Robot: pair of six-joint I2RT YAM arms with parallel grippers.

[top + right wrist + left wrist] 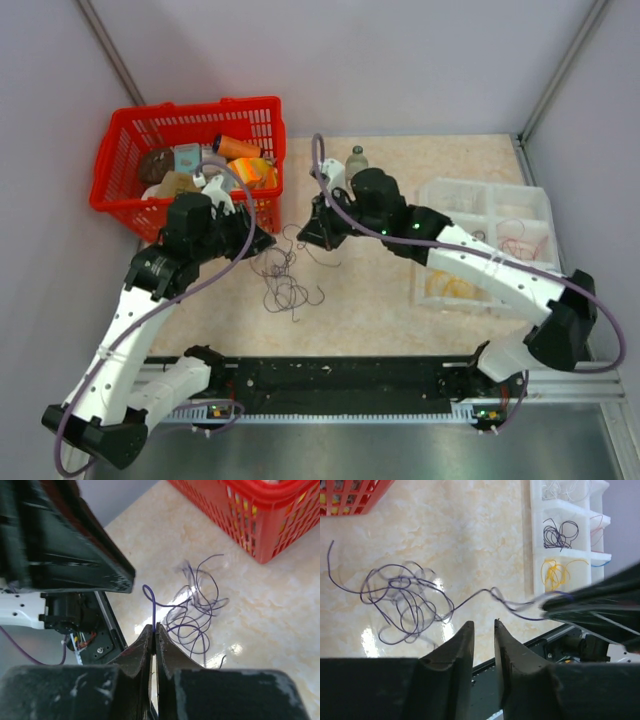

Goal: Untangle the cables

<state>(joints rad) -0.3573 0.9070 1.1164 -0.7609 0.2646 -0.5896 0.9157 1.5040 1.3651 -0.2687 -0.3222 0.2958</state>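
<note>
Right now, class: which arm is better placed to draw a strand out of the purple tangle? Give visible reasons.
Probably right: the right gripper is shut on a purple cable running from the tangle, ready to pull. The left gripper is open, gripping nothing.
</note>
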